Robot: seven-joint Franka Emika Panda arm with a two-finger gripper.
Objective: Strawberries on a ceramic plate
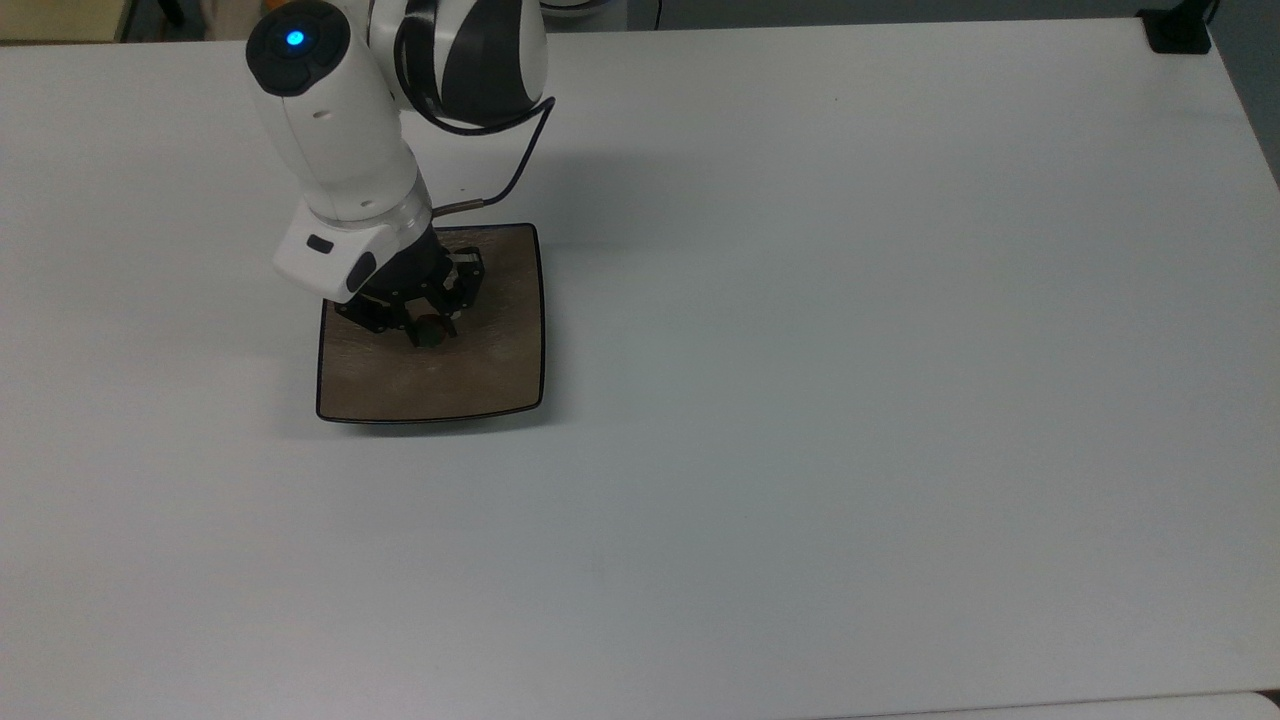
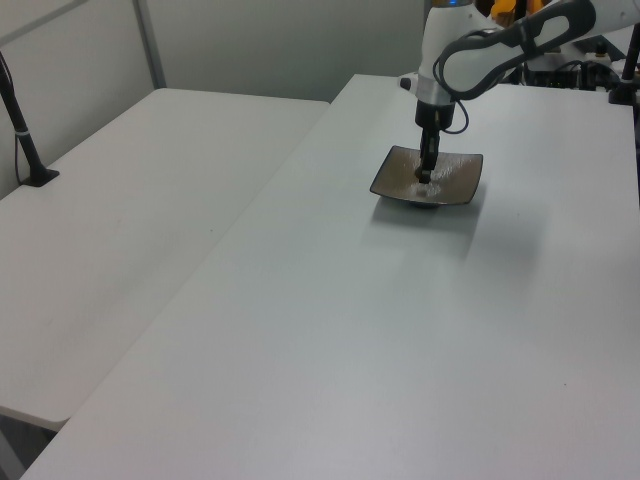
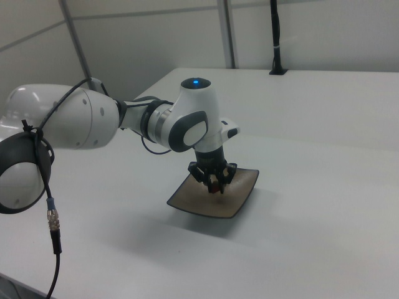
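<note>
Strawberries point(image 1: 431, 332), really one tiny dark fruit, sit pinched between the narrowed fingers of the tool point(image 1: 428, 330), low over the middle of the ceramic plate point(image 1: 500, 370), which rests on the white surface point(image 1: 850, 350). Carrying looks done; what is left, I judge, is releasing the fruit and lifting clear.

No legible text, label, brand or number found. None on the arm point(image 1: 340, 150). None on the tabletop point(image 1: 850, 350).

The strawberry point(image 1: 431, 333) hangs over the ceramic plate point(image 1: 490, 370) in the end effector point(image 1: 430, 331).
</note>
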